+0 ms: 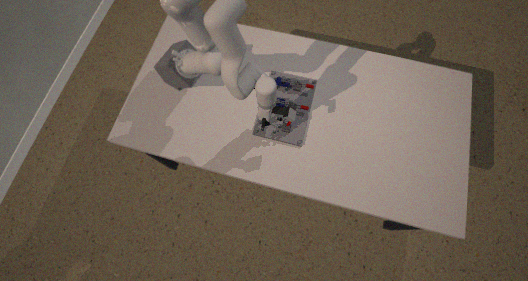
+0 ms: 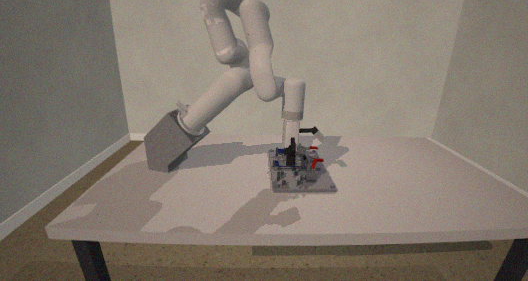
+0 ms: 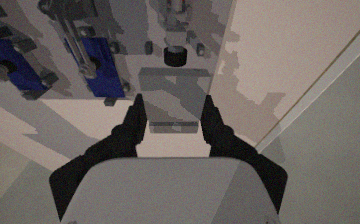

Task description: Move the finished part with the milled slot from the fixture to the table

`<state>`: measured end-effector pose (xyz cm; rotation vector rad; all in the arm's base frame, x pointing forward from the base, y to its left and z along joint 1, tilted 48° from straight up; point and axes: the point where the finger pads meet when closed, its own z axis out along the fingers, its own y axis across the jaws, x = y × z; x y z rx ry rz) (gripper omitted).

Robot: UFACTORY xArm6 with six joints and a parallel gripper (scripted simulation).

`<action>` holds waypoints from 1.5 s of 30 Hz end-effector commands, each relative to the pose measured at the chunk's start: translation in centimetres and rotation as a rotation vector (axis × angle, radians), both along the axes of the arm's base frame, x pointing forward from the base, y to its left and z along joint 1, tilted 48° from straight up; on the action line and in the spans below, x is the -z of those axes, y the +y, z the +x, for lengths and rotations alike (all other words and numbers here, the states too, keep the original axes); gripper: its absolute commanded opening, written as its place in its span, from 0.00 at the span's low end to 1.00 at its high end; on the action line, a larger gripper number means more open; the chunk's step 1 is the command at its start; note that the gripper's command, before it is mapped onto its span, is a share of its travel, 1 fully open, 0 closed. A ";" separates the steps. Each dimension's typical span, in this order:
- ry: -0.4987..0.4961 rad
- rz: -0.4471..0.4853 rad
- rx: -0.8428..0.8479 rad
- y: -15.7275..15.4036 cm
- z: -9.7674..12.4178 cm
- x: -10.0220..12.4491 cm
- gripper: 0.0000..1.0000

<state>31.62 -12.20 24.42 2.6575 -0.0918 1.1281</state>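
Gripper (image 3: 173, 120) fingers, black and curved, are clamped on a plain grey metal block (image 3: 174, 97), the finished part; one finger (image 3: 135, 120) presses its side at 9 o'clock and the other presses the side at 3 o'clock in the wrist view. The block's near end lies between the fingertips and the block reaches toward 12 o'clock, where a small black round clamp pad (image 3: 175, 56) shows just past its far edge. Whether the block touches its nest or hangs free of it cannot be told.

At 10 o'clock from the held block, two blue rectangular blanks (image 3: 99, 65) lie side by side on the flat grey fixture plate (image 1: 297, 137), each crossed by a grey clamp bar (image 3: 76, 42).

From the top view the fixture plate sits on the white rectangular worktop (image 1: 400, 143), at about 4 o'clock from the arm's dark grey base block (image 1: 167, 68). Red clamp handles (image 1: 310, 86) point toward 3 o'clock along the plate's edge. The white jointed arm (image 2: 250, 58) bends over from its base and drops its last link straight down onto the plate in the exterior view.
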 end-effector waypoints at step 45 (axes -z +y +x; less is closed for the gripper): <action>-0.003 -0.001 0.000 -1.2 -0.2 -0.4 0.00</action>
